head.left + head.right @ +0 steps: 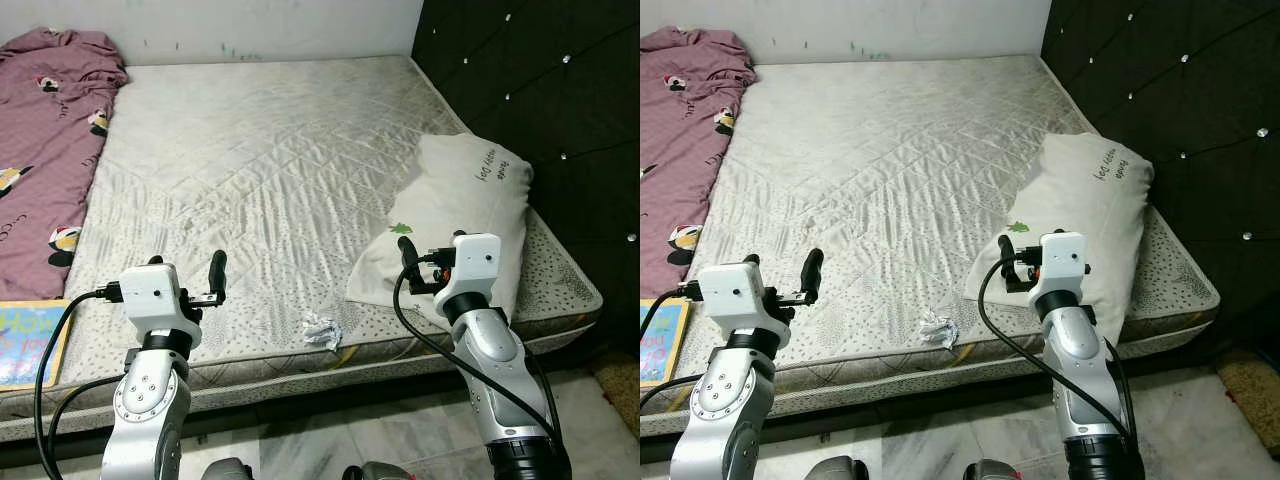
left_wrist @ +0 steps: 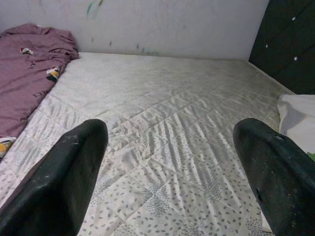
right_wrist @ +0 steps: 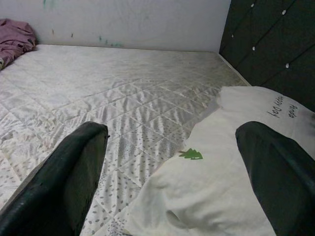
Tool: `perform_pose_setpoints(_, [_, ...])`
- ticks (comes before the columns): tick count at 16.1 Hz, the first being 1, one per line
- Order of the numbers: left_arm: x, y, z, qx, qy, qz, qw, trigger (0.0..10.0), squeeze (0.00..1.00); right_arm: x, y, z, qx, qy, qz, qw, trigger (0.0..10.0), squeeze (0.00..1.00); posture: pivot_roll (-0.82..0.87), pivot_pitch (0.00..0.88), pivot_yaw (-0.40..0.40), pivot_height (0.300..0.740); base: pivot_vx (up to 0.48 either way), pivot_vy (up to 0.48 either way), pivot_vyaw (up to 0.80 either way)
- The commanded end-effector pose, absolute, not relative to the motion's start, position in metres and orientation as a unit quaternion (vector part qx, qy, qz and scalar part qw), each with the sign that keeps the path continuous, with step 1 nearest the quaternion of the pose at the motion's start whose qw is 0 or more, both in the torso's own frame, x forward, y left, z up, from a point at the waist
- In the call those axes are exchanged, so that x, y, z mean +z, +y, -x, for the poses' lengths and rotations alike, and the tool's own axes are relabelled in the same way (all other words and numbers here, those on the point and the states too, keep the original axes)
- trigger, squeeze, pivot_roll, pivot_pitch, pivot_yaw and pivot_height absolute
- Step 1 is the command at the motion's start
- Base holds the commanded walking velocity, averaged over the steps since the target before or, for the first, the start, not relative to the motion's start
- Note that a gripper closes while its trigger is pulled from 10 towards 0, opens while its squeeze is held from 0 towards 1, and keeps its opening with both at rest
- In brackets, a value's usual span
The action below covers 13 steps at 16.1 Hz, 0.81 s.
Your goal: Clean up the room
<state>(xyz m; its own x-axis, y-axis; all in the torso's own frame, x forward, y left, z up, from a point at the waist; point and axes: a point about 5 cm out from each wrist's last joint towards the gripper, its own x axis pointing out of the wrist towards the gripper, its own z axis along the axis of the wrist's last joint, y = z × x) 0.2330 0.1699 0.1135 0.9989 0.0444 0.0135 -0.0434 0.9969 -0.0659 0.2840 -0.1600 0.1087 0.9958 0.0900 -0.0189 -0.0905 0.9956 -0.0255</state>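
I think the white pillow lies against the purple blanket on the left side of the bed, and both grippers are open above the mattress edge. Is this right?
Not quite. The pillow lies on the right side, against the black headboard, as the left eye view shows; the purple blanket is far across the mattress. The left gripper and right gripper are open.

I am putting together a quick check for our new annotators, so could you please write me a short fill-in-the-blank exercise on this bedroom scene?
1. The white pillow lies on the mattress beside the black ____.
2. The crumpled blanket on the robot's left is ____ in colour.
3. The small print on the pillow is a green ____.
4. Both the left gripper and the right gripper have their fingers ____.

Missing words: headboard; purple; tree; open
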Motion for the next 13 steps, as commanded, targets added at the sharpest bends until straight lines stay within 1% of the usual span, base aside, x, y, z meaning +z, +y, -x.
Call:
perform_pose_setpoints(1, [0.115, 0.1701, -0.2319, 0.022, -0.009, 0.027, 0.999, 10.0, 0.0, 0.1116, -0.1613, -0.284, 0.042, 0.006, 0.012, 0.999, 10.0, 0.0, 0.06, 0.05, -0.03, 0.706, 0.0, 0.0, 0.0])
perform_pose_setpoints(7, [0.1158, 0.17, -0.234, 0.024, -0.011, 0.024, 0.999, 10.0, 0.0, 0.1117, -0.1604, -0.2853, 0.045, 0.007, 0.012, 0.999, 10.0, 0.0, 0.05, 0.06, -0.033, 0.641, 0.0, 0.0, 0.0])
perform_pose_setpoints(11, [0.1145, 0.176, -0.2351, 0.057, -0.006, 0.023, 0.998, 10.0, 0.0, 0.1123, -0.159, -0.2859, 0.051, 0.004, 0.014, 0.999, 10.0, 0.0, 0.06, 0.06, -0.034, 0.596, 0.0, 0.0, 0.0])
perform_pose_setpoints(13, [0.1133, 0.1782, -0.2347, 0.063, -0.003, 0.032, 0.997, 10.0, 0.0, 0.1123, -0.1576, -0.2857, 0.053, 0.003, 0.014, 0.998, 10.0, 0.0, 0.06, 0.053, -0.036, 0.591, 0.0, 0.0, 0.0])
